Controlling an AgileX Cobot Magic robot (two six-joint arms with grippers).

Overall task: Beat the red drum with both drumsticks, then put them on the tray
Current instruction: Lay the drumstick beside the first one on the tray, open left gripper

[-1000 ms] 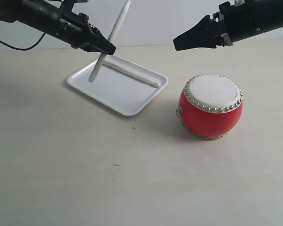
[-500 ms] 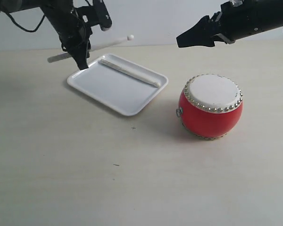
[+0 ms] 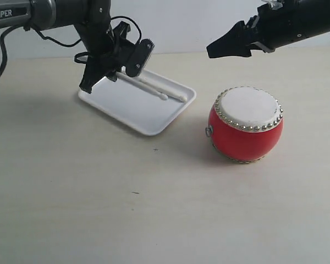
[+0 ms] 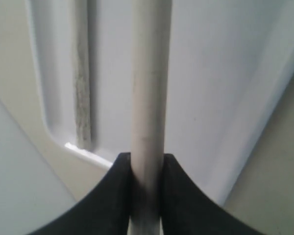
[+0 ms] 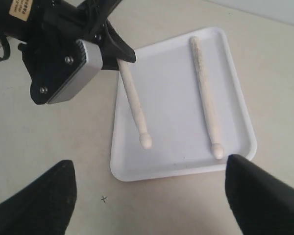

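Note:
The red drum (image 3: 245, 124) stands upright on the table, right of the white tray (image 3: 126, 110). One drumstick (image 3: 166, 90) lies in the tray along its far rim, also in the right wrist view (image 5: 206, 98). My left gripper (image 3: 115, 73) is shut on the butt of the other drumstick (image 3: 146, 88), which reaches over the tray with its tip low near the tray floor. The left wrist view shows that stick (image 4: 149, 88) pinched in the left gripper (image 4: 147, 159). My right gripper (image 3: 212, 50) hangs open and empty, high behind the drum, its fingers (image 5: 63, 181) wide apart.
The tray (image 5: 176, 156) sits at the back left of the pale table (image 3: 154, 209). A small dark cross mark (image 5: 104, 199) is on the table just in front of the tray. The left arm's cable loops above the tray.
The left gripper has swung its drumstick from nearly upright, through level behind the tray, to lying low over the tray, tip pointing right. The right gripper and drum have hardly moved.

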